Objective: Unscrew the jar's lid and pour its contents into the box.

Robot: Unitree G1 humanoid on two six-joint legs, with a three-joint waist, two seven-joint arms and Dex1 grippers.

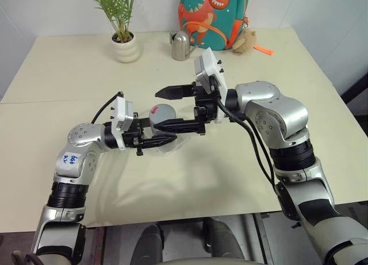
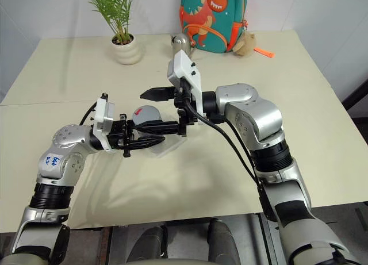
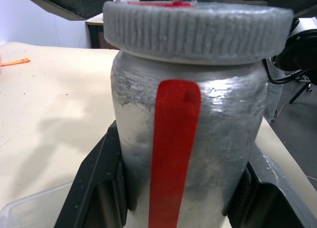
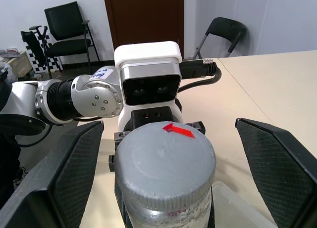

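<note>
While the left gripper (image 1: 164,140) clamps the jar (image 3: 185,139) by its body above the table (image 1: 241,173), the right gripper (image 1: 172,108) stands spread wide, one finger on each side of the lid (image 4: 164,161) and touching neither edge. The lid is seated on the jar, its red mark uppermost. To unscrew well, the right fingers should probably close squarely on the ribbed rim, level with the cap, and turn about the jar's axis while the left grip holds firm. The box (image 3: 29,210) lies just beneath the jar. The jar's contents cannot be made out through its wall; the visible corner of the box looks empty.
</note>
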